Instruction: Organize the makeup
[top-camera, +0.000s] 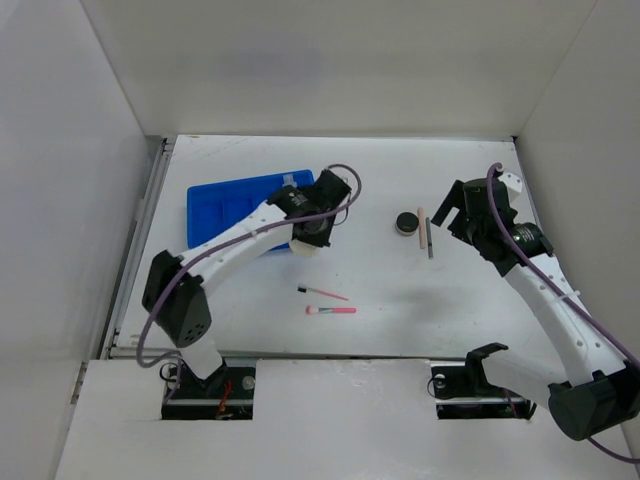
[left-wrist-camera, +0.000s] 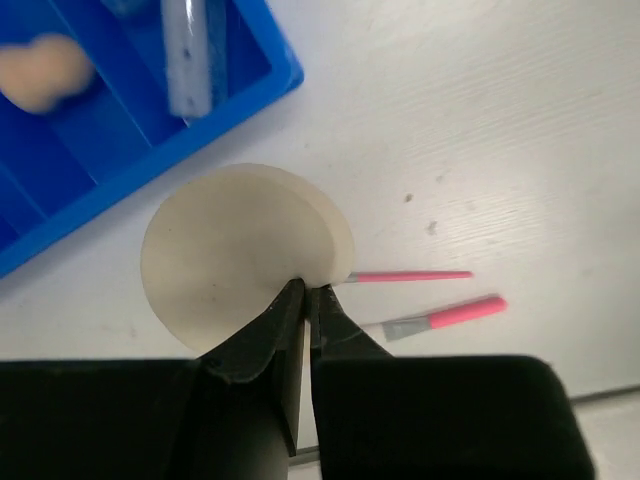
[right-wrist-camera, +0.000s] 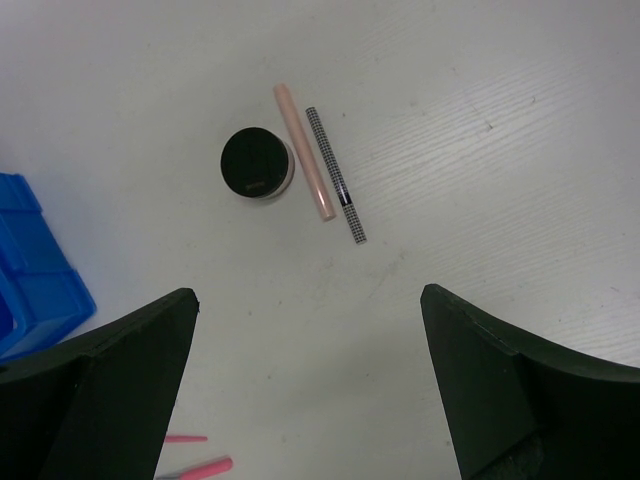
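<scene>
My left gripper (left-wrist-camera: 308, 290) is shut on the rim of the white round puff (left-wrist-camera: 240, 255), just off the blue tray's (left-wrist-camera: 150, 130) corner; from above, the puff (top-camera: 305, 248) peeks out under that gripper (top-camera: 312, 235). A peach sponge (left-wrist-camera: 40, 70) and a clear bottle (left-wrist-camera: 190, 50) lie in the tray. Two pink-handled brushes (left-wrist-camera: 410, 275) (left-wrist-camera: 445, 317) rest on the table in front of the puff. My right gripper (right-wrist-camera: 307, 293) hangs open and empty above the black round jar (right-wrist-camera: 257, 163), beige stick (right-wrist-camera: 303, 150) and dark pencil (right-wrist-camera: 335, 175).
The blue tray (top-camera: 230, 205) sits at the back left of the white table. White walls close in the table on the left, back and right. The jar (top-camera: 405, 223), stick (top-camera: 422, 228) and pencil (top-camera: 430, 240) lie together right of centre.
</scene>
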